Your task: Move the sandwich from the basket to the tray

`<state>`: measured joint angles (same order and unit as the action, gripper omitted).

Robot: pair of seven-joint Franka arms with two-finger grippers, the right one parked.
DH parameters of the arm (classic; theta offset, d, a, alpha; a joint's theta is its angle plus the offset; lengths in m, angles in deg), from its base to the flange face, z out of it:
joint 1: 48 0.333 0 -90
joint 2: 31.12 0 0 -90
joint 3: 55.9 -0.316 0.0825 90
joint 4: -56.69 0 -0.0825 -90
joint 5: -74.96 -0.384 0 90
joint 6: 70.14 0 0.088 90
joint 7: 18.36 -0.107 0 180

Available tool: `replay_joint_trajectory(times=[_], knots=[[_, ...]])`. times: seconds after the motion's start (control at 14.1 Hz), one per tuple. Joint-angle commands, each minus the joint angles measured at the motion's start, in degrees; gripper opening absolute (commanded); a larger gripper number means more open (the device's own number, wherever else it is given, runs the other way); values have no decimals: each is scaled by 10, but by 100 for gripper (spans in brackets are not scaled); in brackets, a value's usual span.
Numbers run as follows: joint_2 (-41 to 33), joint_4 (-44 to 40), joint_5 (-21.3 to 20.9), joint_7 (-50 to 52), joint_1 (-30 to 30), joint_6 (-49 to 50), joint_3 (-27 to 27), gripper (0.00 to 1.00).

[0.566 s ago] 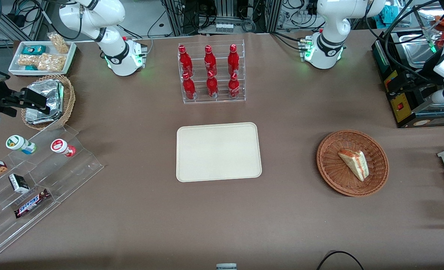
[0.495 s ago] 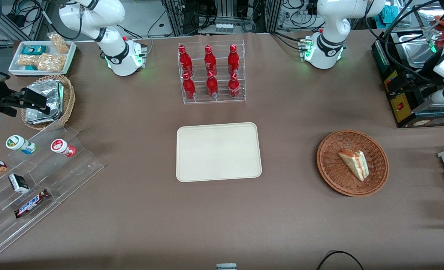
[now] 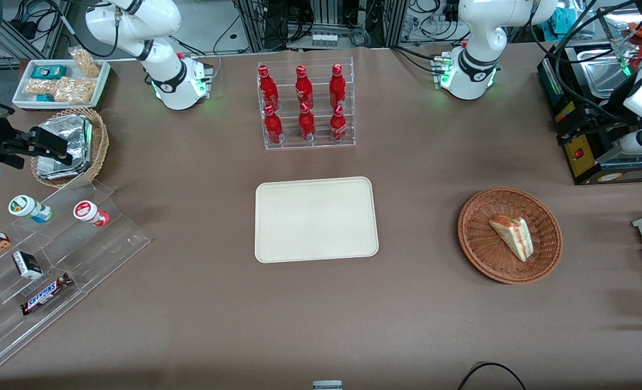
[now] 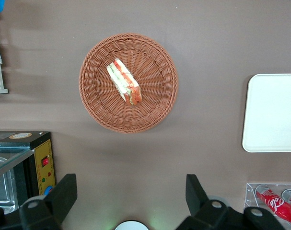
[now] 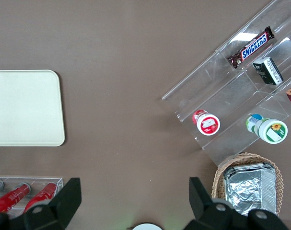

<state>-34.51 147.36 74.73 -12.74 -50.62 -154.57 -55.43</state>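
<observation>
In the basket [image 4: 128, 82]: sandwich [image 4: 124, 82] lies untouched, well apart from tray [image 3: 316, 219] | gripper [image 4: 131, 194]: high above table, jaws wide, empty | advice: descend centred, straddle the wedge's bread faces, squeeze gently.

The pincer [image 4: 128, 196] shows both fingers to their tips — tray [image 4: 272, 112] cut by the edge.

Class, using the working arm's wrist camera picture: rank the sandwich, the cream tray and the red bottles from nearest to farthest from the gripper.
The open gripper hangs high above bare table, beside the basket.
1. Sandwich, lying in the basket, nearest.
2 and 3. Tray and red bottles, both toward the parked arm's end: too close to call.
</observation>
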Motion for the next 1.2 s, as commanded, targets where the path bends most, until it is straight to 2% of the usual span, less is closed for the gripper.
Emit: replay_joint_trajectory(times=[0.0,0.64,0.85,1.13], knots=[[1,3,-5,-7,-2,0,1,100],[2,12,-3,-4,1,1,-1,100],[8,83,-4,-1,3,-19,-2,100],[40,184,-6,-2,11,-162,-1,100]])
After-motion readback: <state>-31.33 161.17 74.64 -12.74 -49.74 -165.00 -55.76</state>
